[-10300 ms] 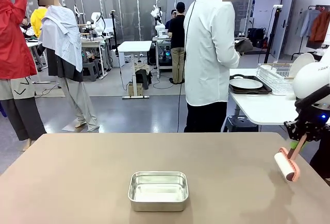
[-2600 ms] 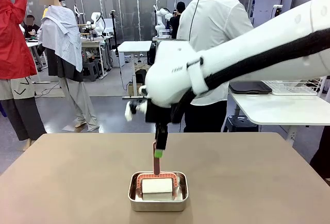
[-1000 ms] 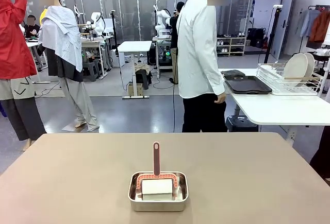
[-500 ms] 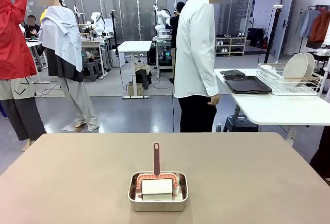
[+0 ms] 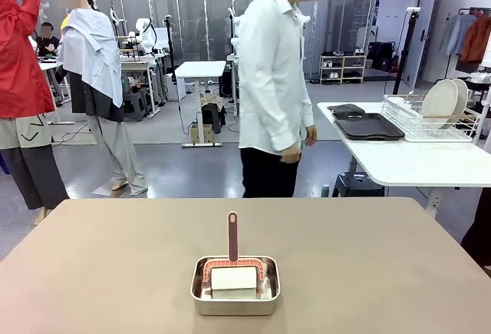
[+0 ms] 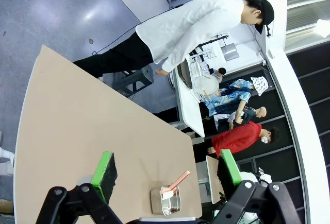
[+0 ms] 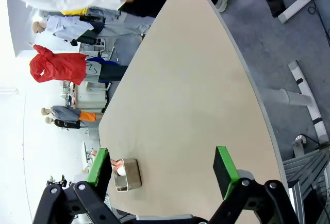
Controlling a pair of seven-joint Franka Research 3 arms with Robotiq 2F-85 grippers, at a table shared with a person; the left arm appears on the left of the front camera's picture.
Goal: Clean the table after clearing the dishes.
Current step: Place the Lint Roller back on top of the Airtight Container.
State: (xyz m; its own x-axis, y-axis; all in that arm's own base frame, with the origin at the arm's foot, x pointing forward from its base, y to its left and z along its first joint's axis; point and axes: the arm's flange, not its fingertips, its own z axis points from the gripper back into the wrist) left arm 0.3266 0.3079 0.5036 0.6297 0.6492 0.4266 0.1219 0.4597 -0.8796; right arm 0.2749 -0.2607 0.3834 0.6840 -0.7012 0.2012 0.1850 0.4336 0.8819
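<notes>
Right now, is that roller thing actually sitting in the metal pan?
Touching. The front view shows the lint roller lying inside the steel pan, its drum resting on the floor and its handle sticking up over the far rim.

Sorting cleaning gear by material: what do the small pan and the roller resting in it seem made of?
The pan looks like brushed steel: silvery with dull reflections. The roller seems to have a pinkish plastic handle and frame around a white, likely paper, roll.

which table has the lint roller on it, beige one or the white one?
The large beige-brown table: the pink-handled lint roller sits in its small steel pan. The white-topped table holds dark trays instead.
</notes>
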